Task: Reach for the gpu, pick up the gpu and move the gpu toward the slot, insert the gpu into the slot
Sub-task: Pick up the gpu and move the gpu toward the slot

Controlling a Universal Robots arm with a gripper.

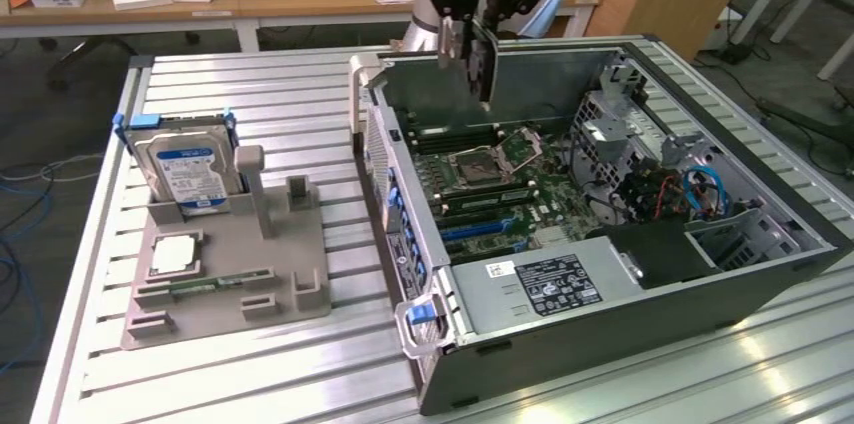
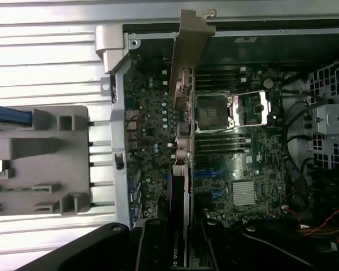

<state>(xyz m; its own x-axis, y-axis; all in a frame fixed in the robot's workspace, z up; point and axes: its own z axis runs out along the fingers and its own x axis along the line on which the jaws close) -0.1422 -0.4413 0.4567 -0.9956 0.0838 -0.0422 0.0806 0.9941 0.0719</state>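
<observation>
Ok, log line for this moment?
jaws: shut on gpu | gpu: upright, above motherboard of open computer case | insertion: not yet done

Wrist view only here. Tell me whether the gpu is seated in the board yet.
Observer: No. The gpu hangs upright in the tool, clear above the board, with its lower edge in no slot.
Operator: Good. Now say what that blue thing in the grey holder is.
Observer: It is a hard drive, standing upright in the holder at the exterior view's left.
</observation>
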